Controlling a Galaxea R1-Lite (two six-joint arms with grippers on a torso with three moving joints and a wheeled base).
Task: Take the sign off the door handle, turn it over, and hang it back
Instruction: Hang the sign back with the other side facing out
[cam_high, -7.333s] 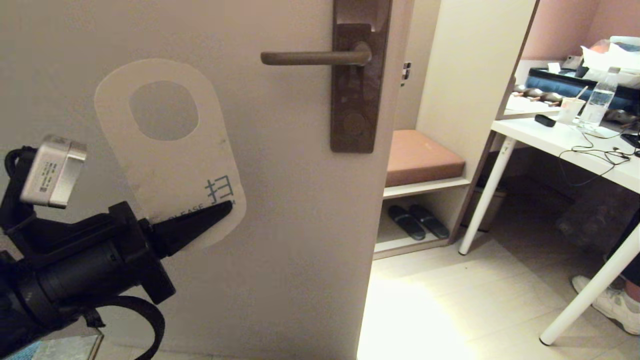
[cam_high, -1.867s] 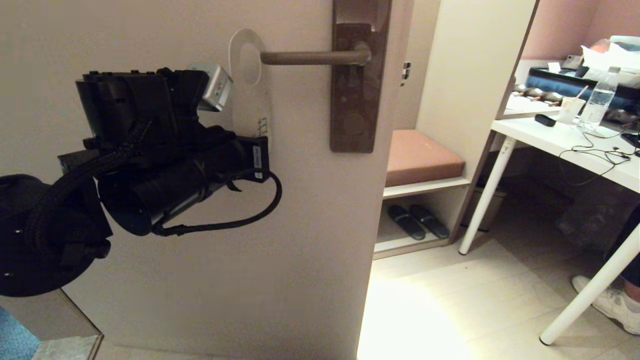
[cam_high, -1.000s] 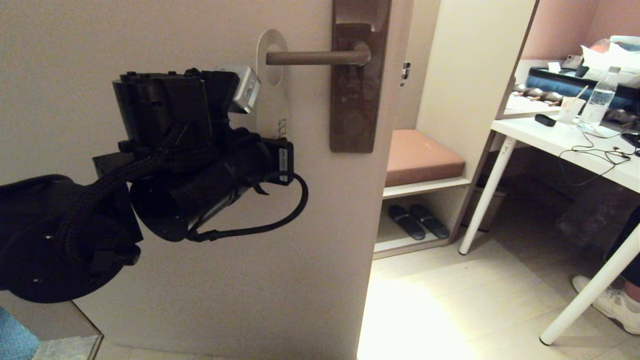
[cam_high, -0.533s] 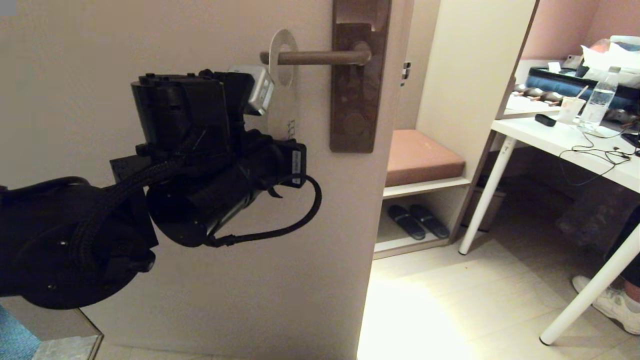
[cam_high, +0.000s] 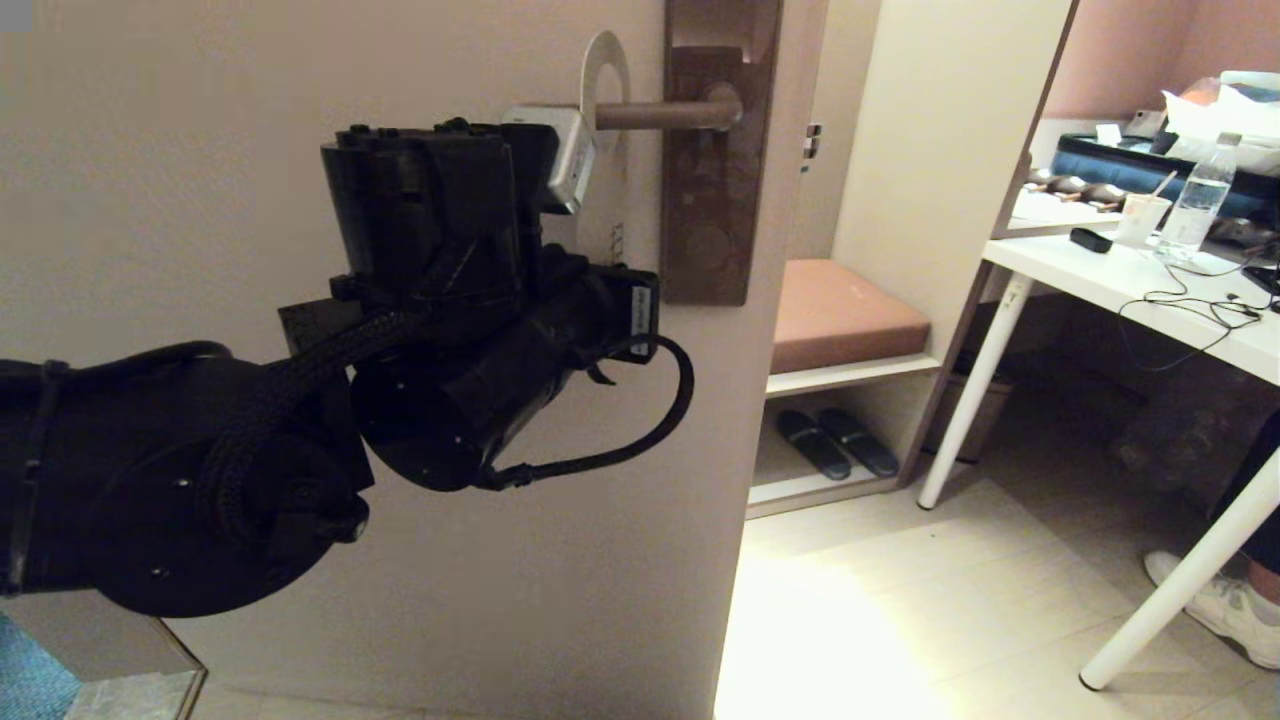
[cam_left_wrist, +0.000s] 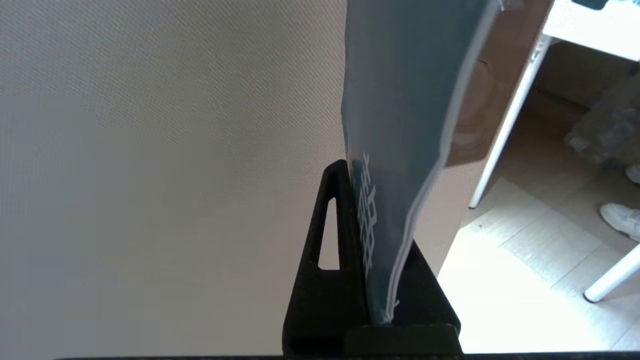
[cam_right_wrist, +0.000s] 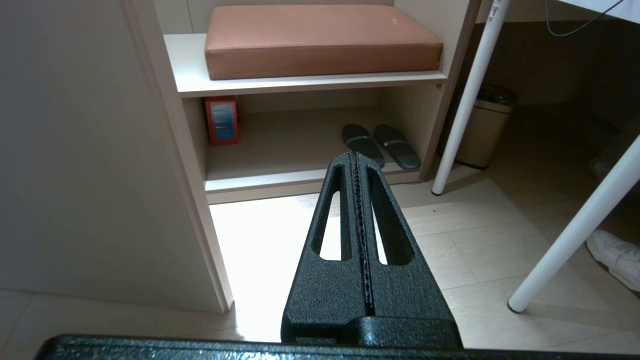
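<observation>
The sign (cam_high: 604, 62) is seen edge-on, and its hole is threaded over the door handle (cam_high: 665, 113), roughly halfway along the lever, left of the dark brown plate (cam_high: 712, 190). Its pale side faces the head view. In the left wrist view its blue side (cam_left_wrist: 400, 100) shows, with white characters. My left gripper (cam_left_wrist: 375, 205) is shut on the sign's lower end, just below the lever. In the head view my own wrist (cam_high: 480, 300) hides its fingers. My right gripper (cam_right_wrist: 356, 156) is shut and empty, well above the floor, out of the head view.
The beige door (cam_high: 250, 120) fills the left. Right of its edge is an open shelf unit with a brown cushion (cam_high: 840, 312) and slippers (cam_high: 835, 442). A white table (cam_high: 1120, 275) holds a bottle and cables. A person's shoe (cam_high: 1225, 608) is near its leg.
My left arm has moved right and slightly up with the sign. The sign's hole has slid over the lever's free end and along it toward the plate.
</observation>
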